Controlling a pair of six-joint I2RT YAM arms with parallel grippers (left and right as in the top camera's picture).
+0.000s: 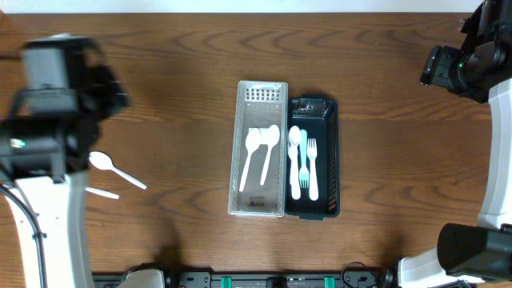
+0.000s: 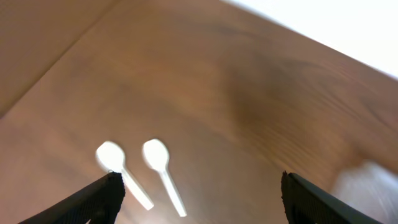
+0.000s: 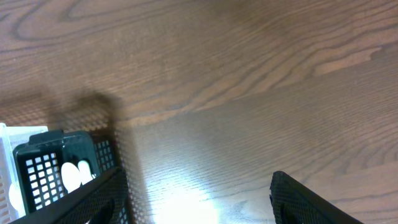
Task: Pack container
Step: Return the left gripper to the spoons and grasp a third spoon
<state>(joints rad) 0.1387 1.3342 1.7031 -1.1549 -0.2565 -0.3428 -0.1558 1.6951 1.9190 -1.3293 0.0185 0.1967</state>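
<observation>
Near the left edge, the left gripper is held spread above two loose white spoons, apparently for a pick. Midway between the side edges, the clear container is set against the black basket. The right gripper, likewise apart, is parked clear by the far right corner.

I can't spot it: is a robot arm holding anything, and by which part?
Nothing is held. The left end effector and right end effector are both open and empty.

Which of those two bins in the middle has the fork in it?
The black bin, right of the clear bin. The fork lies there; the clear one holds only spoons.
</observation>
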